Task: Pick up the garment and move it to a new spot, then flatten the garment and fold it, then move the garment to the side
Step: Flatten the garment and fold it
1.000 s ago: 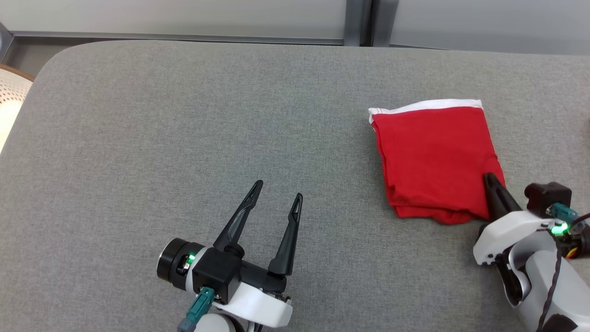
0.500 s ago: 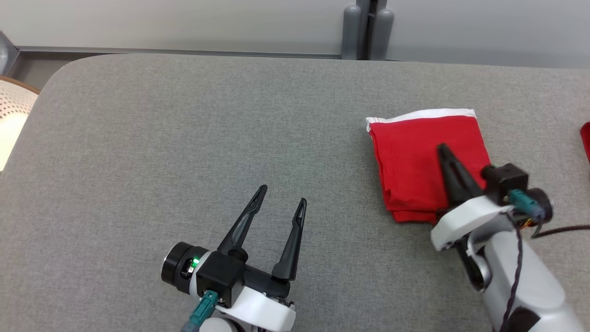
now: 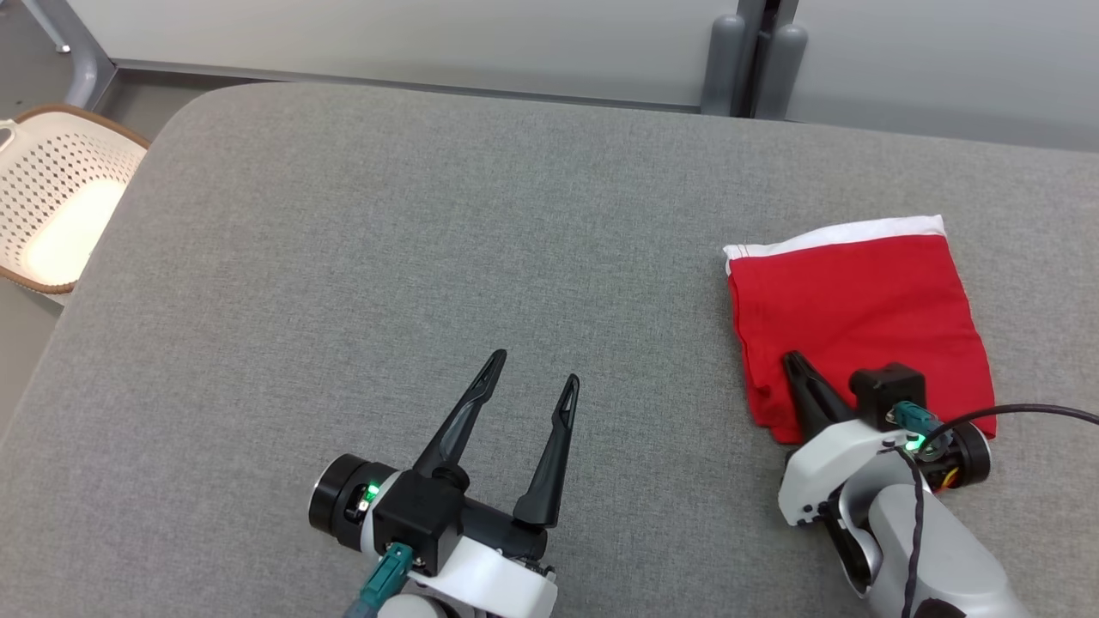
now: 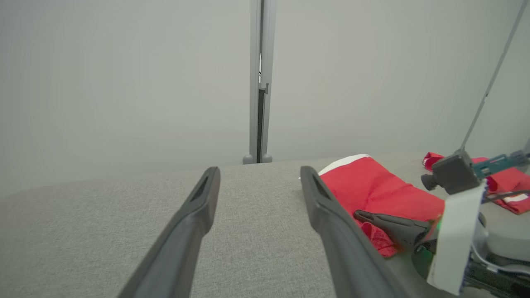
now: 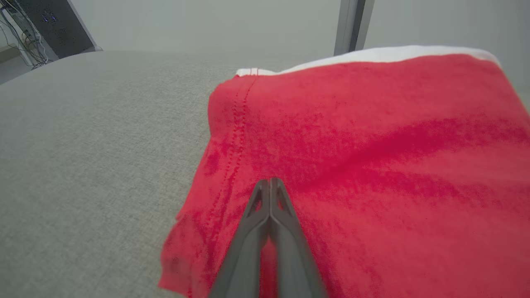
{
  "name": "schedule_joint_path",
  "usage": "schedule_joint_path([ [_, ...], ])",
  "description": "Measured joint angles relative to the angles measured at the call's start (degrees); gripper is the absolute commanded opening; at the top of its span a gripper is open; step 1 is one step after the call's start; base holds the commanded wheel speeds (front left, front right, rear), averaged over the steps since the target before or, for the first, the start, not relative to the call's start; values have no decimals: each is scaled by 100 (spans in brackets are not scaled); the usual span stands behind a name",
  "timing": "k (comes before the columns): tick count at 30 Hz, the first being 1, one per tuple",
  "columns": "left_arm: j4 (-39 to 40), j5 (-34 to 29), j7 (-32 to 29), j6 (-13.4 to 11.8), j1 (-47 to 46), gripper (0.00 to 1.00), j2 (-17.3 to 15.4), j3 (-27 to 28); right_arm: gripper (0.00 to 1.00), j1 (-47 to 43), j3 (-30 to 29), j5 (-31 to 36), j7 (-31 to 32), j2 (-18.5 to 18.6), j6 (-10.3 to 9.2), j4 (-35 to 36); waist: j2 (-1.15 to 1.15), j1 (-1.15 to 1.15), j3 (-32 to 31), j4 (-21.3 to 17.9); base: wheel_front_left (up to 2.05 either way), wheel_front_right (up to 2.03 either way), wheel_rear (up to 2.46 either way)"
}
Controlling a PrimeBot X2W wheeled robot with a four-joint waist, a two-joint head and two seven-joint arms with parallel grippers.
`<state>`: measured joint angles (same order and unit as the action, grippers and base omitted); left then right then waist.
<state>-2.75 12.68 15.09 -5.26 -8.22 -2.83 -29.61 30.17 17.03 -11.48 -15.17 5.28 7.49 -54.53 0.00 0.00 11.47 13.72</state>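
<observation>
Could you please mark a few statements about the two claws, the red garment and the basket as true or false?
1. The left claw is open, above the bare grey table. True.
2. The right claw is spread wide. False: its fingers are pressed together, tips over the near left corner of the red garment.
3. The red garment is folded, with a white band along its far edge. True.
4. The red garment lies inside the white basket. False: it lies on the grey table; the white basket stands beyond the table's left end.
</observation>
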Motion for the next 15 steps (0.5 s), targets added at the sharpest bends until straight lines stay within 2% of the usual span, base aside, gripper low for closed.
schedule_joint_path([
  [4, 3, -3, -1, -36, 63, 100, 2, 80, 0, -41, 18, 46, 7, -64, 2, 296, 0, 0, -116, -16, 0, 0, 0],
  [8, 105, -19, -1, -86, 165, 100, 5, 279, 0, -272, -46, 141, 5, -75, 1, 1044, 0, 0, -240, -175, 0, 0, 0],
  [9, 135, -18, 0, -93, 224, 100, 5, 352, 7, -385, -73, 137, 7, -84, 1, 1244, 0, 0, -274, -233, 0, 0, 0],
  [11, 163, -16, 0, -122, 353, 100, 4, 516, 49, -627, -155, 138, 5, -101, 1, 1674, 0, 0, -354, -361, 0, 0, 0],
  [12, 176, -14, 0, -137, 420, 100, 4, 609, 100, -749, -209, 140, 7, -101, 1, 1880, 0, 0, -397, -427, 0, 0, 0],
  [15, 224, 1, -1, -164, 630, 100, 4, 907, 100, -1173, -493, 163, 4, -118, 1, 2573, 0, 0, -545, -635, 0, 0, 0],
])
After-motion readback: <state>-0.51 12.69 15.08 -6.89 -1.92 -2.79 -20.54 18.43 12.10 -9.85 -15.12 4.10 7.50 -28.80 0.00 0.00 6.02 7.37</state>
